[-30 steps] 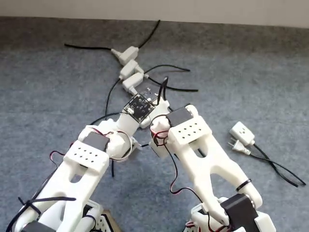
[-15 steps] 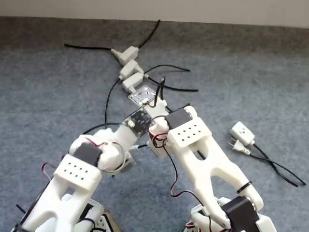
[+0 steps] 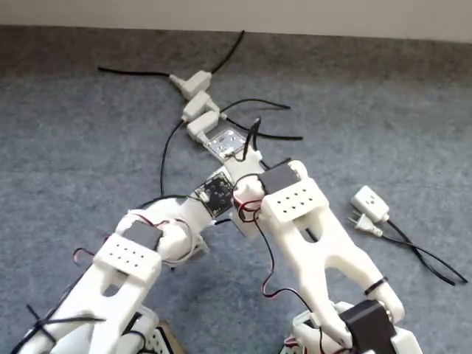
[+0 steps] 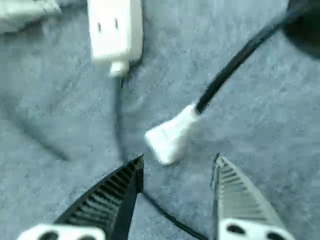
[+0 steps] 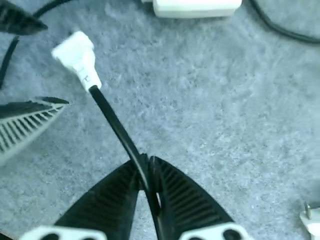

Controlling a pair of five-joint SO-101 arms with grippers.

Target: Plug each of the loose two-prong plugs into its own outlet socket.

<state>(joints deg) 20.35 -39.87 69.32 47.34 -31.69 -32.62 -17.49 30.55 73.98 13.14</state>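
Plug (image 4: 169,141) just past L jaws (cord (image 5: 116,127) in R jaws)

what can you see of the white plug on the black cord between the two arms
The white plug is small, blocky plastic, moulded onto a black cord. Its prongs cannot be made out. The right tool is shut on the cord behind the plug, not on the plug itself. The plug is just ahead of the open left tool, untouched, over grey carpet, apart from a white socket.
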